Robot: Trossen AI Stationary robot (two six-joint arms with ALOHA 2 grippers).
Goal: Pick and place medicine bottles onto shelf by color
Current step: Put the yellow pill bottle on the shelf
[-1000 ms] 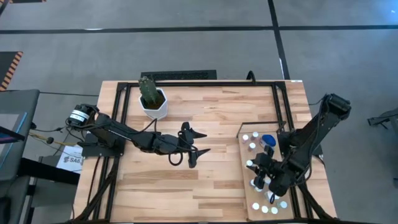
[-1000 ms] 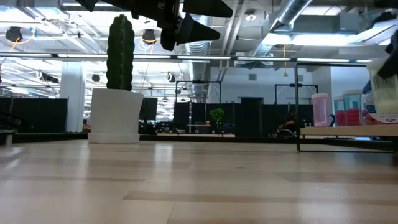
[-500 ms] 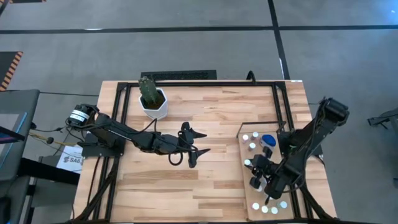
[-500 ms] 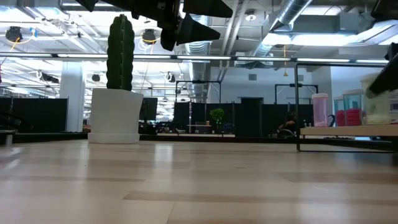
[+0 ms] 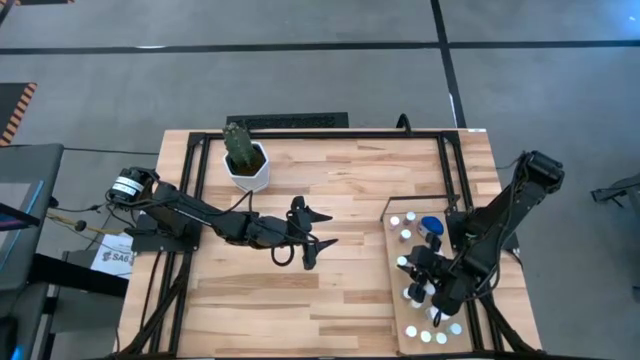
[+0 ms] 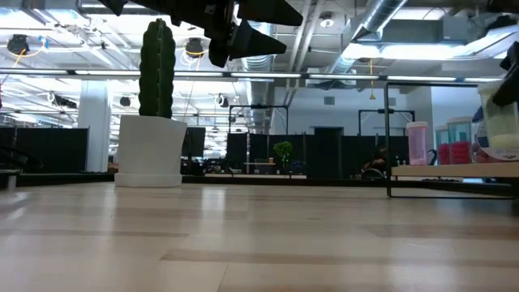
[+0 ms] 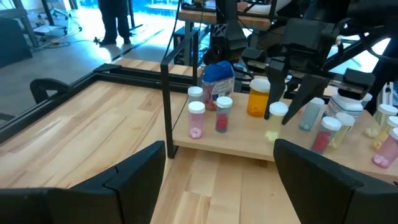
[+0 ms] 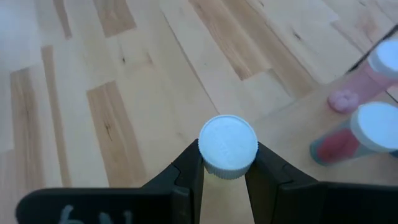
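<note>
The right gripper (image 8: 227,171), seen from its own wrist camera, is clamped on the white cap of a small bottle (image 8: 227,147); the bottle's body is hidden beneath the cap, so its colour cannot be told there. From overhead, that gripper (image 5: 428,287) sits over the middle of the pale shelf (image 5: 393,322) at the table's right edge, the arm covering several of the medicine bottles (image 5: 434,335). The left wrist camera shows the row side-on: pink vials (image 7: 196,118), an orange bottle (image 7: 258,98) and a blue-topped jar (image 7: 217,78), with the right arm's fingers lowered among them. The low view catches only a cut-off strip of the row at the frame's far right. The left gripper (image 5: 312,238) hangs above mid-table with fingers spread and nothing between them, broad bare planks lying between it and the shelf. A potted cactus (image 5: 243,158) stands near the table's back edge.
</note>
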